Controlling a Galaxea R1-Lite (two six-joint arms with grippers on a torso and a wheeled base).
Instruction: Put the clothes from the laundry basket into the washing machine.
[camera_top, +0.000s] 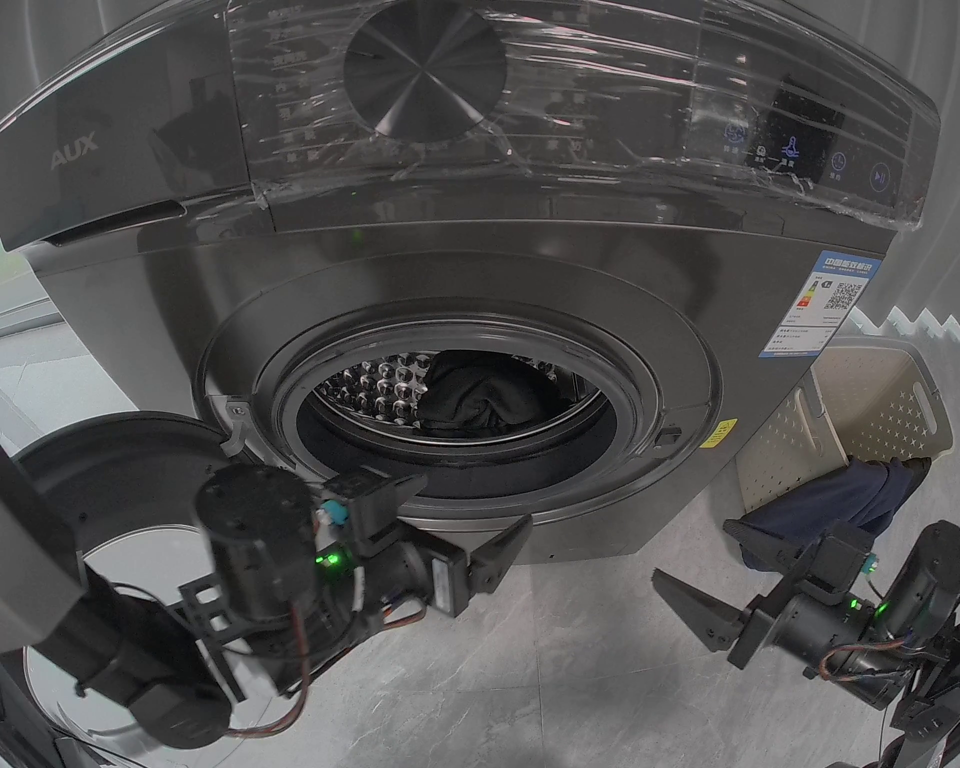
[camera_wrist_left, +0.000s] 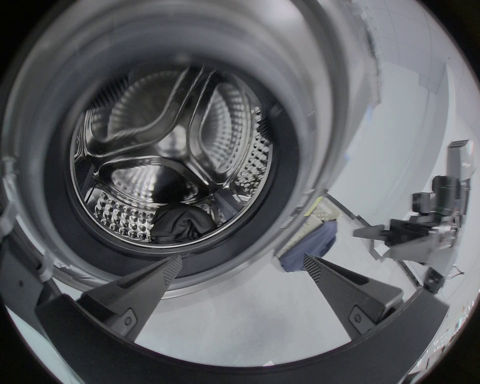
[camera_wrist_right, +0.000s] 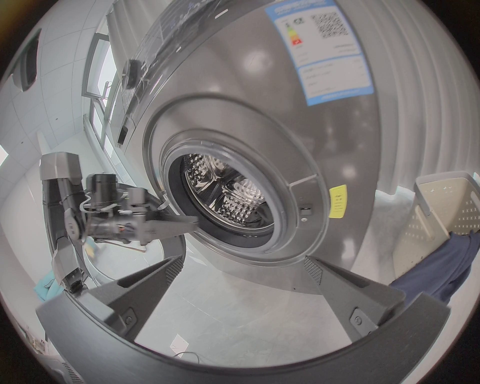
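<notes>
Just beside the released right pincer, blue clothes drape over the laundry basket.

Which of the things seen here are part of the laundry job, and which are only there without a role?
Part of the job: washing machine, black garment in its drum, laundry basket, blue garment hanging out of the basket, left gripper and right gripper, both open.
Just there: energy label, yellow sticker, plastic film on the control panel.
</notes>
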